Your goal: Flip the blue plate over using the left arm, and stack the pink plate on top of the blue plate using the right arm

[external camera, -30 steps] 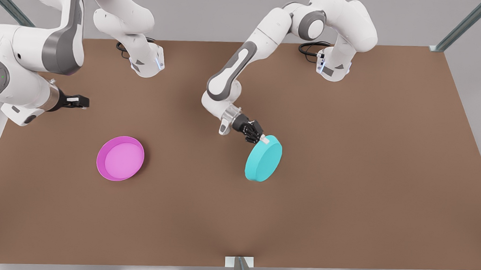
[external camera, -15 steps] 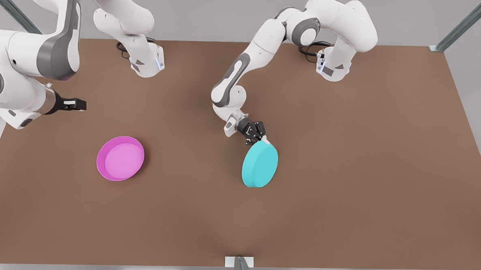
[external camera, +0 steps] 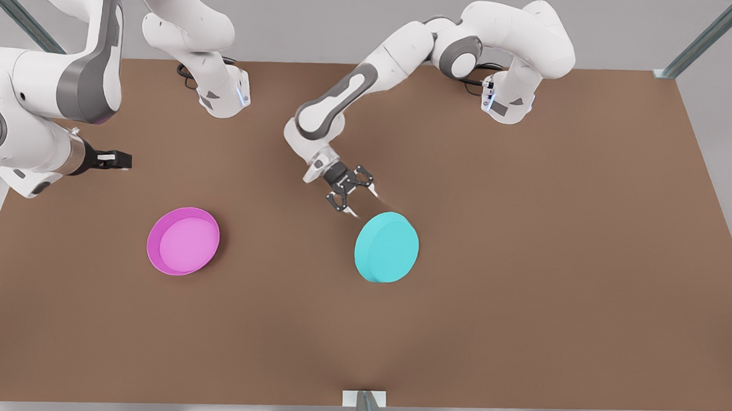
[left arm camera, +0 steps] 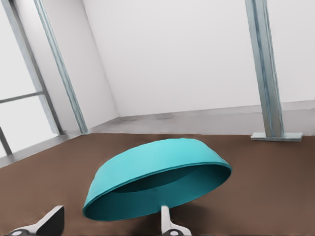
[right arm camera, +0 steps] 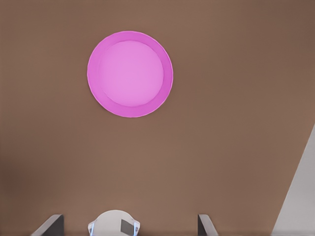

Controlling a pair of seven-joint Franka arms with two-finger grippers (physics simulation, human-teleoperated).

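The blue plate (external camera: 387, 248) is on the table at the middle, its flat underside up. In the left wrist view the blue plate (left arm camera: 157, 174) is still tilted, with the rim nearest my gripper lifted off the table. My left gripper (external camera: 351, 195) hangs open just beyond the plate, up and to the front view's left of it, touching nothing; its fingertips (left arm camera: 168, 222) frame the raised rim. The pink plate (external camera: 183, 241) lies right side up at the front view's left, also seen as the pink plate (right arm camera: 130, 73). My right gripper (external camera: 118, 159) waits open, high above and behind it.
The brown table (external camera: 524, 268) spreads wide around both plates. Both arm bases (external camera: 222, 97) stand at the back edge. Metal frame posts (external camera: 707, 38) rise at the corners, and a small bracket (external camera: 363, 400) sits at the front edge.
My left gripper opened, let go of the blue plate's rim and drew back toward the front view's left. The plate tipped from on edge to underside up. The right arm hardly moved.
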